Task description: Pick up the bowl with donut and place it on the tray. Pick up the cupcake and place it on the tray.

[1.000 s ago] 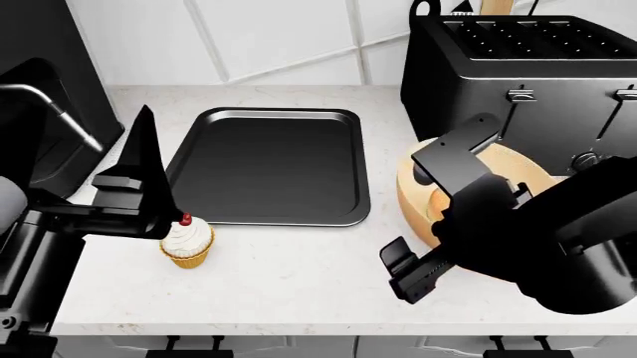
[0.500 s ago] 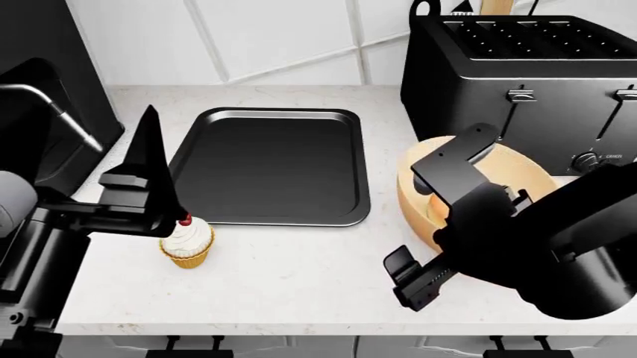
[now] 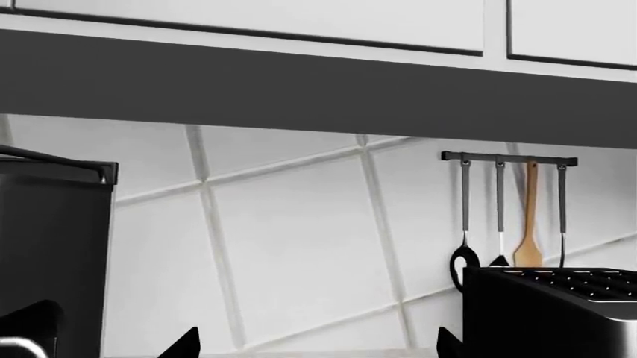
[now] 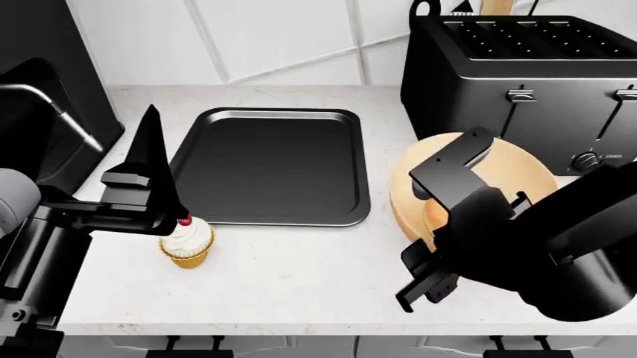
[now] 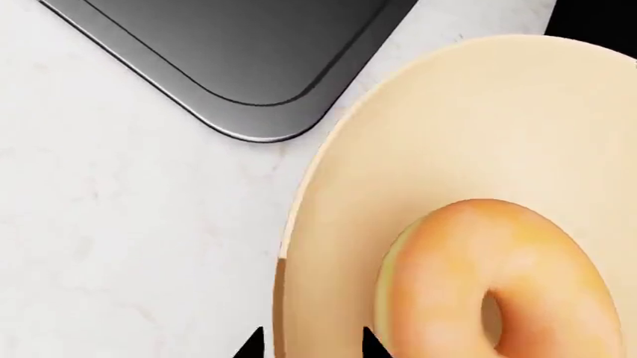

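Head view shows the right gripper (image 4: 453, 216) hanging over the near rim of the bowl (image 4: 518, 175), which stands toward the right end of the counter (image 4: 298, 276), just in front of the black toaster (image 4: 527, 67). In the right wrist view the two dark fingertips (image 5: 249, 344) sit either side of the rim's edge, one outside the wall and one inside, so the jaws look set at a narrow gap astride it; whether they already pinch the rim I cannot tell. The donut (image 5: 493, 280) lies inside the bowl, close to that same rim. The tray (image 4: 268, 164) lies to the bowl's left, toward the back of the counter, its long axis running front to back and its near right corner (image 5: 259, 119) near the bowl's wall but apart from it. So the carry, as I judge it, is a short sideways one to the left, and the right arm is plainly the nearer. The left gripper (image 4: 149, 186) hangs just beside the cupcake (image 4: 187, 242), which stands near the front edge by the tray's near left corner; its jaws' state cannot be told, and the left wrist view shows only the tiled wall (image 3: 298, 246), hanging utensils (image 3: 512, 216), upper cabinets and parts of the black appliances. The counter is pale speckled stone, and the tray's floor is bare.
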You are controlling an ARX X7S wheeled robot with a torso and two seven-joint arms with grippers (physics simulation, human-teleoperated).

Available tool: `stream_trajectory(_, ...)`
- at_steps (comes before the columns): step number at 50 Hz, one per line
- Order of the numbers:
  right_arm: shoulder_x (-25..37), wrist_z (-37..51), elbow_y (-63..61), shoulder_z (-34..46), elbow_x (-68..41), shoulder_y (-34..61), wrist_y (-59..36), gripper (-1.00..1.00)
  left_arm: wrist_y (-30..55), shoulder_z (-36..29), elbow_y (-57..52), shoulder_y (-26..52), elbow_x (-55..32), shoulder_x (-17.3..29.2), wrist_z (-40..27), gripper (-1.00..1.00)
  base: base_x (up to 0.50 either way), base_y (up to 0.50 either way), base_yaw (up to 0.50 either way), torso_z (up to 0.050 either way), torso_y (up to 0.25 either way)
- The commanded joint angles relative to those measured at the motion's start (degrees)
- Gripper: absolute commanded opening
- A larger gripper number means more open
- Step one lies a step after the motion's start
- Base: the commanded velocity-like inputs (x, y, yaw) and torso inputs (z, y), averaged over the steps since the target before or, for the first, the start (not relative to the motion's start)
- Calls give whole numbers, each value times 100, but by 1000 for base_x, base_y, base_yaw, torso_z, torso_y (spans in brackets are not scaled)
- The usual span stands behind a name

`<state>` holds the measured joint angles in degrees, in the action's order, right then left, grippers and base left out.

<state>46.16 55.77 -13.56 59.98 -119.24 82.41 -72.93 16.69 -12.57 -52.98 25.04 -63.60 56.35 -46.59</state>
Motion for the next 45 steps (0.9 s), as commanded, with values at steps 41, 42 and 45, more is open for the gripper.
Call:
stream_trajectory(41, 356, 700, -782, 202, -985, 953, -4, -100, -273, 134, -105, -422, 97, 175, 112, 100, 0, 0, 0, 0, 0)
stream_trajectory(42, 356, 739, -791, 229, -1035, 989, -4, -100, -294, 152, -108, -450, 94, 192, 115, 100, 0, 0, 0, 0, 0)
stream_trajectory(45, 375, 858, -851, 301, -1171, 1058, 29, -100, -358, 196, -98, -535, 108, 213, 132, 100, 0, 0, 0, 0, 0)
